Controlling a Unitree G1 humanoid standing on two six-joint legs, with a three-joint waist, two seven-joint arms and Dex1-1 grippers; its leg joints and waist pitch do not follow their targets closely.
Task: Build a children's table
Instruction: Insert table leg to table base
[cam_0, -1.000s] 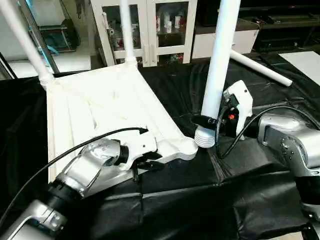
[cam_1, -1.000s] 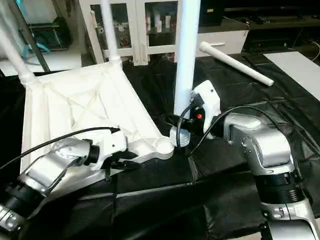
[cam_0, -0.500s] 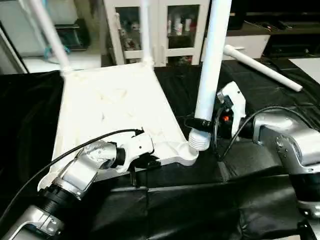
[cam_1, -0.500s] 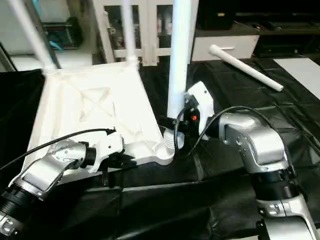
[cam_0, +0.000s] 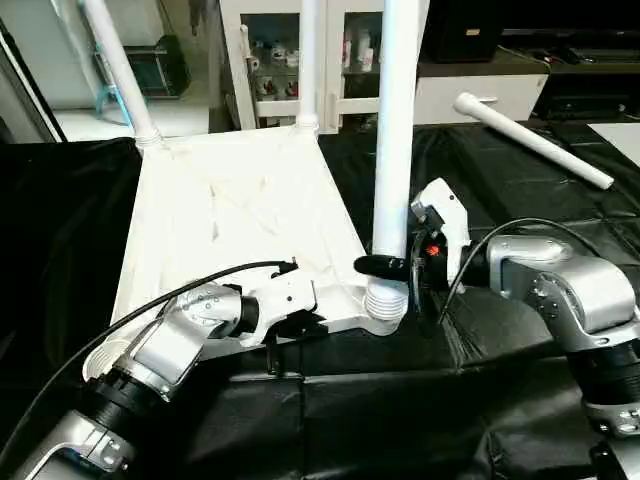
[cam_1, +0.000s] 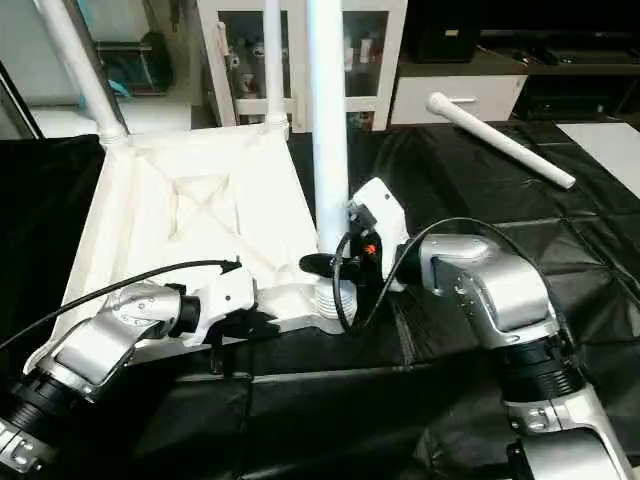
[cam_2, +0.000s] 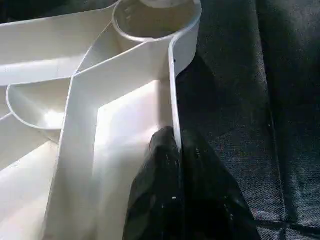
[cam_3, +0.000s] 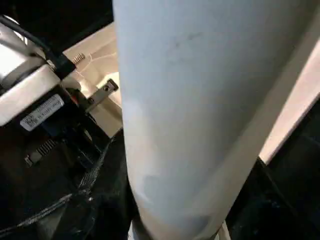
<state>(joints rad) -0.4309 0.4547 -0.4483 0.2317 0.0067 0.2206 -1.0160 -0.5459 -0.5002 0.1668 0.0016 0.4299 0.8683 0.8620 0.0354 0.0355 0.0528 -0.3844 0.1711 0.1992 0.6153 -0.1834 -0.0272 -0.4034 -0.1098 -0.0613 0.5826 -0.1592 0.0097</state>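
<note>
The white tabletop (cam_0: 230, 220) lies upside down on the black-covered work table, ribs facing up. Two white legs (cam_0: 120, 70) (cam_0: 308, 60) stand in its far corners. My right gripper (cam_0: 385, 265) is shut on a third leg (cam_0: 393, 130), held upright with its ribbed end (cam_0: 386, 300) at the near right corner socket (cam_2: 150, 20); how deep it sits I cannot tell. This leg (cam_3: 200, 100) looms close in the right wrist view. My left gripper (cam_2: 175, 145) is shut on the tabletop's near rim (cam_2: 172, 100), just left of that corner.
A fourth white leg (cam_0: 535, 140) lies loose on the black cloth at the back right. White glass-door cabinets (cam_0: 270, 60) stand behind the table. My right arm's cable (cam_0: 470, 270) loops beside the held leg.
The left gripper has closed on the tabletop's near rim. The right gripper has carried the upright leg leftwards, from beside the corner onto the corner socket. The camera has also shifted.
</note>
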